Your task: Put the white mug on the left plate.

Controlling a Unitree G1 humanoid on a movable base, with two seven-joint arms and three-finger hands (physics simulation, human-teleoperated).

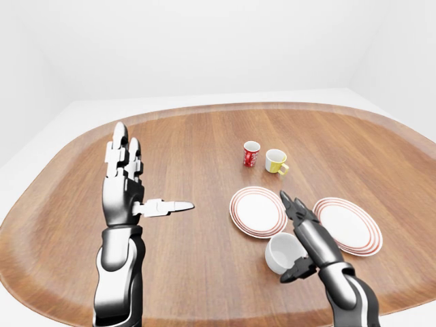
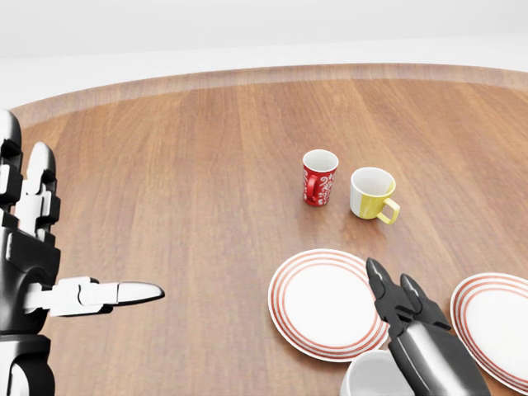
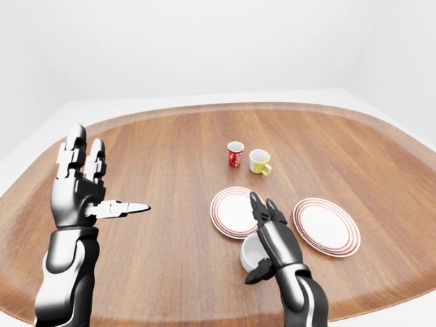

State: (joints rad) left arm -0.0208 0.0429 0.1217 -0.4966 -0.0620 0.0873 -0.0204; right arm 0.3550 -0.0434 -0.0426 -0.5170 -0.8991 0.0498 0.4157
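Nearest me the right hand (image 1: pixel 300 238) cups the white mug (image 1: pixel 283 252) loosely, fingers spread, seemingly ready to lift it onto the left plate (image 1: pixel 258 211) just beyond, while the left hand (image 1: pixel 126 184) idles open.

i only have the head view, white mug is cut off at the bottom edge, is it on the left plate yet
Observer: No. In the left-eye view the white mug is wholly below the left plate, outside its rim.
Operator: wheres the right thumb, cant see it
Observer: The right hand has its thumb under the mug's lower right side, with straight fingers along its right, not closed round it.
Operator: anything on the right plate, its cropped for me
Observer: The right plate shows whole and bare.
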